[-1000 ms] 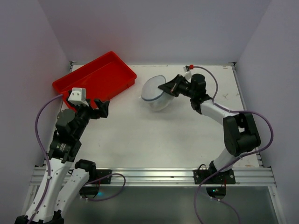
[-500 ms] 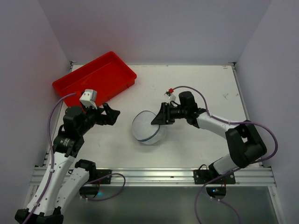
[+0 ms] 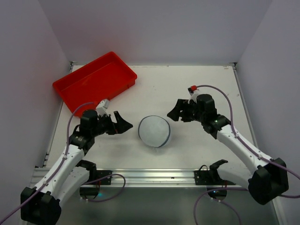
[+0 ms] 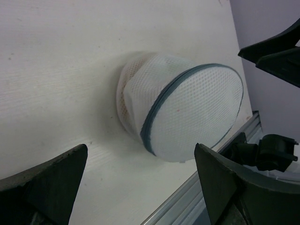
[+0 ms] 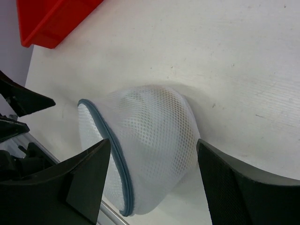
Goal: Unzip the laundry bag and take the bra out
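Note:
The laundry bag point(image 3: 154, 131), a small round white mesh drum with blue-grey zip trim, lies tilted on the white table near the front edge. Its lid faces the arms' bases and looks zipped. In the left wrist view the laundry bag point(image 4: 187, 108) lies ahead of my left gripper point(image 4: 140, 187), which is open and apart from it. My left gripper point(image 3: 123, 125) sits just left of the bag. My right gripper point(image 3: 174, 114) is open, up and to the right of the bag, holding nothing. From the right wrist the laundry bag point(image 5: 150, 140) shows beyond my right gripper point(image 5: 153, 154). The bra is hidden inside the mesh.
A red rectangular tray point(image 3: 93, 79) stands at the back left, its corner also in the right wrist view as the red tray point(image 5: 51, 18). The metal rail point(image 3: 154, 176) of the table's near edge runs just in front of the bag. White walls close in the table.
My right gripper brought the bag from the back centre toward the front, opened, let it go and drew back to the right. My left arm swung forward and right, toward the bag.

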### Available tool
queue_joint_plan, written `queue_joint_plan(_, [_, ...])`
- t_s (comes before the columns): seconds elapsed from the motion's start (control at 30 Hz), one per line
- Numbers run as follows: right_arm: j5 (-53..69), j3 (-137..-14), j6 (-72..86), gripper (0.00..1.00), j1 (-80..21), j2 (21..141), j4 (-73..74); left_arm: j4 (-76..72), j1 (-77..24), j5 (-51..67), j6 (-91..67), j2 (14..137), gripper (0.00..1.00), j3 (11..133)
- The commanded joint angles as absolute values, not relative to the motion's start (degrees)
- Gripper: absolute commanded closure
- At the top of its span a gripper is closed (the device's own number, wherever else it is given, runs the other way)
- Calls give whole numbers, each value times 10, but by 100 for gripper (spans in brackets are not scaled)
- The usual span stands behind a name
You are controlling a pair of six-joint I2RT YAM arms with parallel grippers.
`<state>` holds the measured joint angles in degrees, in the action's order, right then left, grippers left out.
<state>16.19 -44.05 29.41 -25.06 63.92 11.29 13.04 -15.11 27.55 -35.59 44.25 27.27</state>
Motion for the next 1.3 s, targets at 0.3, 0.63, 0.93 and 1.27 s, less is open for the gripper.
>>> queue_joint_plan(0.3, [170,-403,262,24,-261,584,122,-83,-322,197,-497,528,0,239])
queue_joint_plan(0.63, [175,-401,261,24,-271,628,96,-82,-331,157,-449,677,4,325])
queue_joint_plan(0.93, [162,-420,287,41,-270,743,72,-48,-331,135,-415,720,2,373])
queue_joint_plan(1.27, [144,-453,357,88,-271,818,82,26,-332,128,-465,659,0,352])
